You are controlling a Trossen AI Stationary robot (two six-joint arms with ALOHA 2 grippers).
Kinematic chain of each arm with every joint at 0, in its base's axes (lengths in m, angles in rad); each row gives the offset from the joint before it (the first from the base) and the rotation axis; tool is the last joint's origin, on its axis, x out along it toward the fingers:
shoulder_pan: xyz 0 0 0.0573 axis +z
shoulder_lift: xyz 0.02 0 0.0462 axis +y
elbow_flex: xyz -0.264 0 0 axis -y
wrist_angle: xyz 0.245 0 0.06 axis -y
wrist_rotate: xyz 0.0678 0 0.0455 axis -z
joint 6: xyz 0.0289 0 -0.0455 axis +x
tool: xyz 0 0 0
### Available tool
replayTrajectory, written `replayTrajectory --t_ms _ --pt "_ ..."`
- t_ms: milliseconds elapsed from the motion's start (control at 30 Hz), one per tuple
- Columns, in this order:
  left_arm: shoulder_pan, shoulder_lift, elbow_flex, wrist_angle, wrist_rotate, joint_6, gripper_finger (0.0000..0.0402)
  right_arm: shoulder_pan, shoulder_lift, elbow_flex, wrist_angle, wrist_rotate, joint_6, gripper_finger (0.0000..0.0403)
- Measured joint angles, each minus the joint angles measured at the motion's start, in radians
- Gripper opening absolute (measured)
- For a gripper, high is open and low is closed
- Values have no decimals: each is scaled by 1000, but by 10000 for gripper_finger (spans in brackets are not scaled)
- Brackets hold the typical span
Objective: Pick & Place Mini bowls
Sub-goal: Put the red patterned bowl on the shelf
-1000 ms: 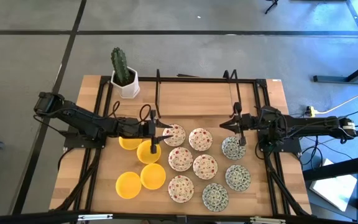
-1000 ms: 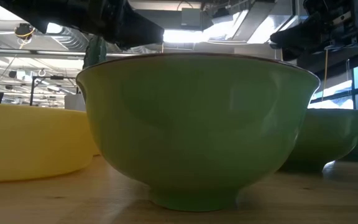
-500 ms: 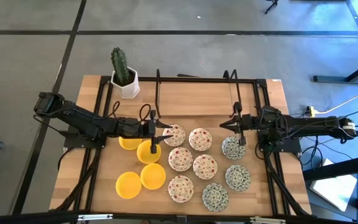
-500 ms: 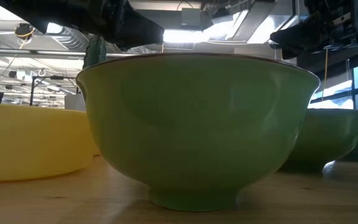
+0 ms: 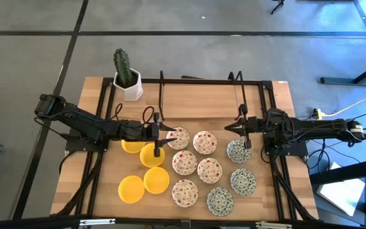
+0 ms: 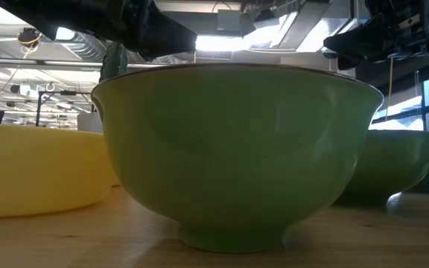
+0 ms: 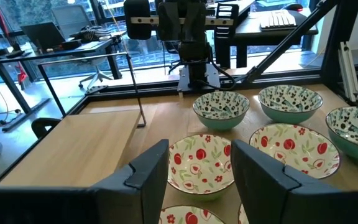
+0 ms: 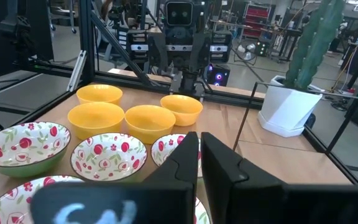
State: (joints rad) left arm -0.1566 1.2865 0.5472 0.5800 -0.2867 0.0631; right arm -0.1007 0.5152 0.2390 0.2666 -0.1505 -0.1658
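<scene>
All mini bowls sit on the light wooden table (image 5: pixel 196 105), sorted by colour; neither gripper holds anything, so I judge no transfer is in progress and cannot tell how many moves are left.

Landmark: the white hexagonal pot with the green cactus (image 5: pixel 127 79) at the table's back edge. Farthest from it, along the front edge: two plain yellow shallow bowls (image 5: pixel 143 184), a red-floral white bowl (image 5: pixel 185 193), and two green-grey patterned white bowls (image 5: pixel 230 191). Mid table, nearer the pot: two more yellow bowls (image 5: pixel 142 151), four more red-floral bowls (image 5: pixel 196 152), one more green-grey bowl (image 5: pixel 238 151).

Left gripper (image 5: pixel 159 137) hovers high between the nearer yellow pair and the closest red-floral bowl (image 7: pixel 201 165), fingers (image 7: pixel 146 168) spread, empty, that bowl framed between them in the left wrist view. The arm reaches in from the table's left edge, stretched out.

Right gripper (image 5: pixel 243 132) hovers over the mid-table green-grey bowl, fingers (image 8: pixel 182 155) pressed together, empty; the arm reaches in from the right edge, level with the left.
</scene>
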Motion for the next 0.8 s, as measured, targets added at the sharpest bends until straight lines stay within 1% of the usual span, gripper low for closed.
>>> replayTrajectory --t_ms 433,567,633,700,800 --pt "0 0 0 0 0 0 166 0 0 0 -1 -3 4 21" --pt "0 0 0 0 1 -19 166 0 0 0 -2 -59 25 21" --pt "0 0 0 -1 16 -42 166 0 0 0 28 -87 75 21" --pt "0 0 0 1 35 -46 166 0 -1 0 80 -89 104 21" --pt "0 1 1 17 39 -23 166 0 -1 0 110 -89 100 21"
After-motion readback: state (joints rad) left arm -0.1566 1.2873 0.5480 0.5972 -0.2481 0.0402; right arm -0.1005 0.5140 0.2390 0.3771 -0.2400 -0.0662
